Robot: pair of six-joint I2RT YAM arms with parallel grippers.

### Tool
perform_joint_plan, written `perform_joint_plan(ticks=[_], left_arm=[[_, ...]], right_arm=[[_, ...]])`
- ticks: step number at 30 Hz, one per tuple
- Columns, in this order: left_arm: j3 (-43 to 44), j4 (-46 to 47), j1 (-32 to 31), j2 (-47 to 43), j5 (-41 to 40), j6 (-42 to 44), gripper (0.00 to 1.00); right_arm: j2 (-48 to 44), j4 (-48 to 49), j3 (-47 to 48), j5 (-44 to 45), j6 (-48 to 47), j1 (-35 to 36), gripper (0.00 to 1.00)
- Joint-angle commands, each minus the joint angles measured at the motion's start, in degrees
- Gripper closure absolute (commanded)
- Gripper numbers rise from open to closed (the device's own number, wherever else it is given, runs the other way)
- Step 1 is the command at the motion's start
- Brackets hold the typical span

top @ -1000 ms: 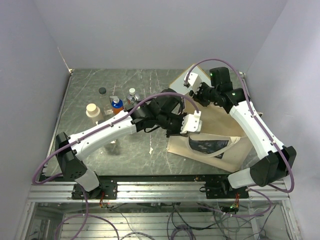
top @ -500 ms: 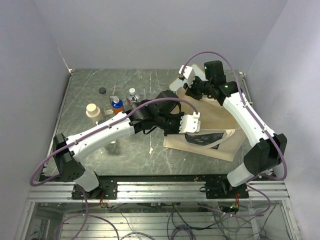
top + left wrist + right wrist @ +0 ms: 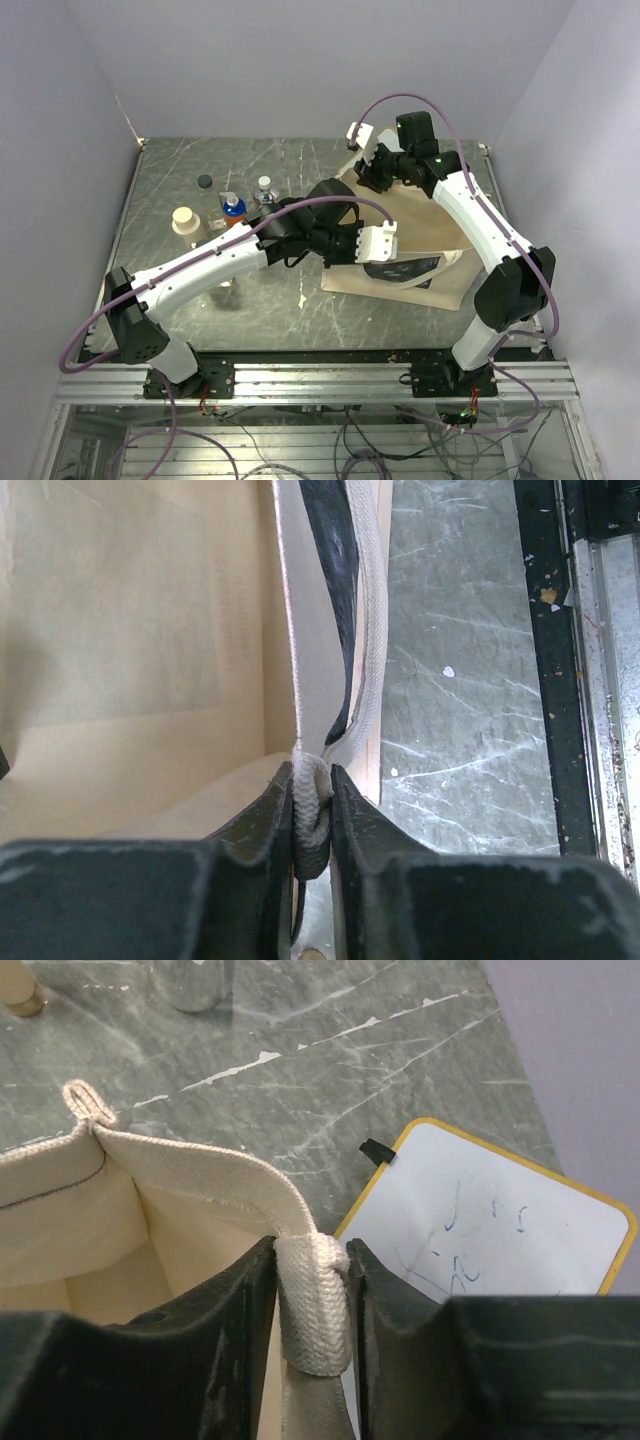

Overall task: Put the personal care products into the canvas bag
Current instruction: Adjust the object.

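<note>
Cream canvas bag [image 3: 430,225] lies lengthwise left-to-right, mouth facing up, left fingers [image 3: 265,815] and right fingers [image 3: 240,1310] each pinching a handle [image 3: 315,1305].

Lavender walls [image 3: 300,60], grey marbled table [image 3: 300,322]

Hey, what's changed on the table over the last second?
The right gripper, shut on a handle of the canvas bag, swung away and leftward, dragging the bag left. The left gripper stayed shut on the bag's near edge; the bottles didn't move.
</note>
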Motion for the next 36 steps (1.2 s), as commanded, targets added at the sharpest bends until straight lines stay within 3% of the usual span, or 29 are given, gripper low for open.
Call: perform_joint_plan(ticks=[1, 4, 5, 7, 9, 22, 29, 36], left_arm=[[1.5, -1.2, 0.2, 0.0, 0.0, -1.2, 0.72], [1.8, -0.8, 0.2, 0.1, -0.4, -1.4, 0.62], [1.8, -0.5, 0.2, 0.1, -0.9, -1.4, 0.58], [2.1, 0.1, 0.2, 0.2, -1.7, -1.7, 0.51], [2.9, -0.1, 0.2, 0.3, -1.8, -1.9, 0.42], [6.8, -1.5, 0.2, -2.0, -0.5, -3.4, 0.17], [7.7, -2.5, 1.8, -6.4, 2.0, -4.7, 0.14], [6.2, -1.7, 12.1, -14.0, 5.9, -7.2, 0.14]], right_arm=[[-0.6, 1.4, 1.5, 1.8, -0.1, 0.1, 0.63], [-1.7, 0.0, 1.4, 2.8, -0.1, 0.1, 0.59], [-2.1, -0.1, 1.1, 3.2, 0.1, 0.1, 0.52], [-3.1, 0.0, 0.4, 4.1, 0.5, 0.1, 0.30], [-4.4, 0.0, -0.5, 4.8, 0.7, 0.1, 0.20], [-11.3, -4.8, -0.5, 7.8, 1.2, 0.1, 0.11], [-15.9, -4.2, -1.3, 7.7, 5.8, 0.1, 0.09], [-19.2, -2.4, 0.3, 8.5, 15.0, -0.2, 0.08]])
